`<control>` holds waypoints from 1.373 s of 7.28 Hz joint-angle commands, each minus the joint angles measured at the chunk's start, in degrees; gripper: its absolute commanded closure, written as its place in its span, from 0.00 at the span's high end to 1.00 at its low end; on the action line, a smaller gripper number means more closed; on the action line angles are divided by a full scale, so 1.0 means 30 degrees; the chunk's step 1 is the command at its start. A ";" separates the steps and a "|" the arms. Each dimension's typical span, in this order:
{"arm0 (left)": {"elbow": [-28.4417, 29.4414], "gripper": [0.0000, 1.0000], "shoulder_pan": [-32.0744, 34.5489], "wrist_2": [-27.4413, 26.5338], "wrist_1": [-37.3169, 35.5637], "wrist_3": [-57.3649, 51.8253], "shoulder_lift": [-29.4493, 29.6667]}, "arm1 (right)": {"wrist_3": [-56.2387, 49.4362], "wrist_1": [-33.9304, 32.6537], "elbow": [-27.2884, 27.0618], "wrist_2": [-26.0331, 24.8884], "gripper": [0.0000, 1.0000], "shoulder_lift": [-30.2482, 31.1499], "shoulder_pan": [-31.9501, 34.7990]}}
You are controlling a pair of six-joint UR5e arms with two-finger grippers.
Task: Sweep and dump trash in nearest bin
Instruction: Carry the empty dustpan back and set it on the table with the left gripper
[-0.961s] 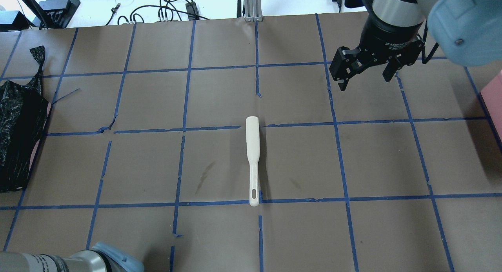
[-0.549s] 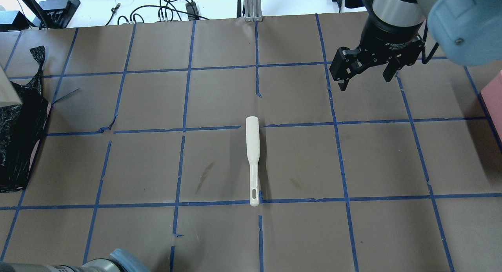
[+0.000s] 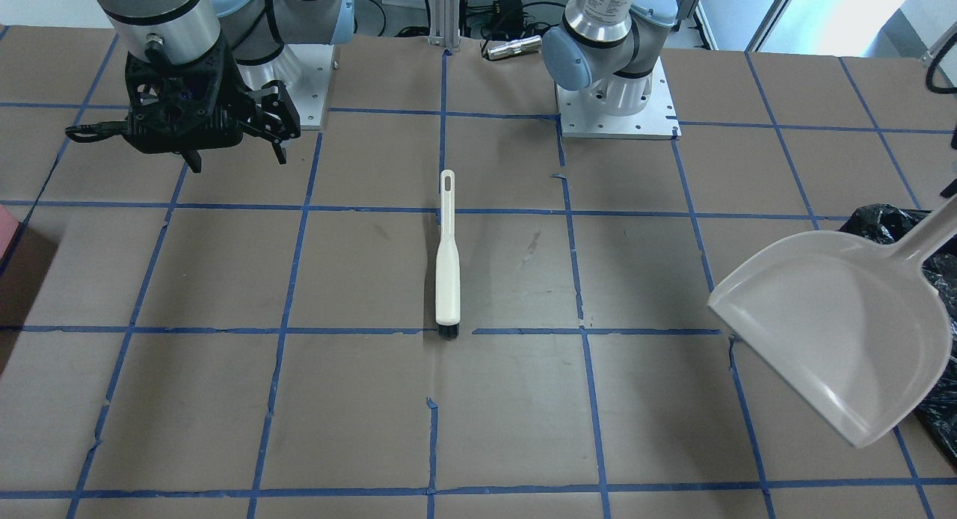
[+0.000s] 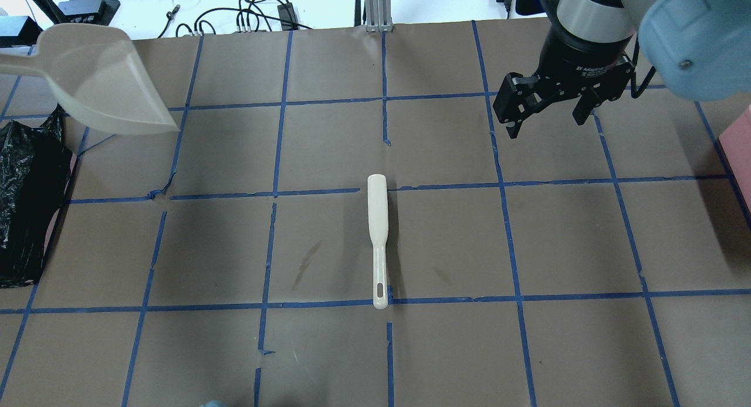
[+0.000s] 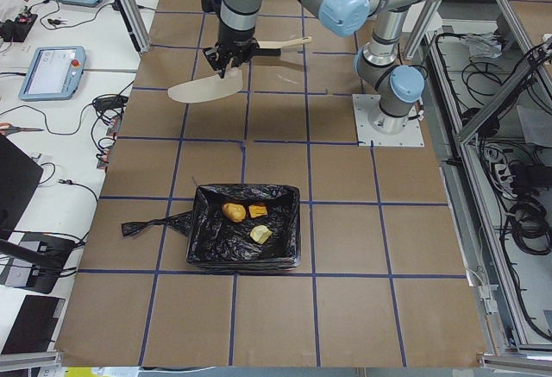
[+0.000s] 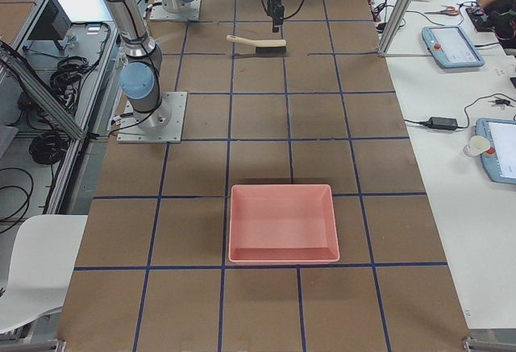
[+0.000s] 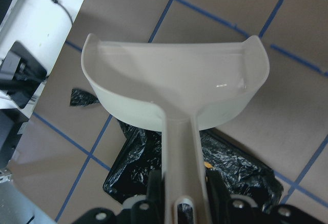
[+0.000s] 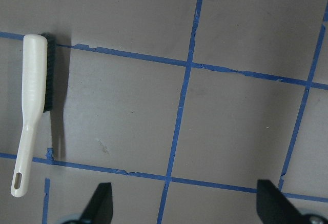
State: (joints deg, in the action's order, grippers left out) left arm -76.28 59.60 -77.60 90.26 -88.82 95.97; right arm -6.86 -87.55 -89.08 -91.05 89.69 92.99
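— Black fingers of the left gripper (image 7: 183,190) are clamped on the flat handle of the dustpan (image 7: 174,85). It is a smooth, milky, half-clear plastic scoop with a curved back wall and raised sides.

— What has changed?

— Half a second ago only a corner of the pan showed at the left edge of the overhead view. Now the whole scoop hangs in the air over the far left of the table (image 4: 446,348). The left arm's elbow has all but gone from the near edge of that view.

— And the other arm?

— The right gripper (image 4: 545,111) is where it was, jaws spread wide and holding nothing, above the far right of the brown paper. The brush (image 4: 378,237), hard cream plastic with dark bristles, has not moved from the middle.

— Where is the bin?

— The bin (image 7: 230,165), lined with a crinkly, glossy black bag, stands at the table's left end. In the wrist view it is straight under the left gripper, and it is well apart from the right one. The trash (image 5: 258,211) lies inside it: a tan oval lump (image 5: 233,211) and two golden bread chunks (image 5: 261,235), close together on the black plastic. A smooth pink tray (image 6: 282,223) sits at the right end.
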 commanded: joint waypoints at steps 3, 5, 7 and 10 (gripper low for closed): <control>-0.2578 0.01 0.6343 0.0231 -0.5233 0.8550 0.1840 | 0.0000 0.0004 -0.0044 -0.0002 1.00 -0.0013 0.0028; -0.2581 0.01 0.8131 0.0203 -0.7203 1.4377 0.3159 | 0.0000 0.0004 -0.0044 -0.0002 1.00 -0.0013 0.0028; -0.2610 0.01 0.9948 0.0231 -0.8697 2.0812 0.3893 | 0.0000 0.0004 0.0042 -0.0002 1.00 0.0016 0.0057; -0.2959 0.01 1.1714 -0.0003 -1.0722 2.5440 0.4805 | 0.0059 0.0033 -0.0073 0.0028 1.00 0.0074 0.0057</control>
State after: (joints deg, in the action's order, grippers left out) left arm -84.44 93.39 -77.46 59.63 -17.16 109.66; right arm -6.70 -87.52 -89.20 -90.98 89.80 93.16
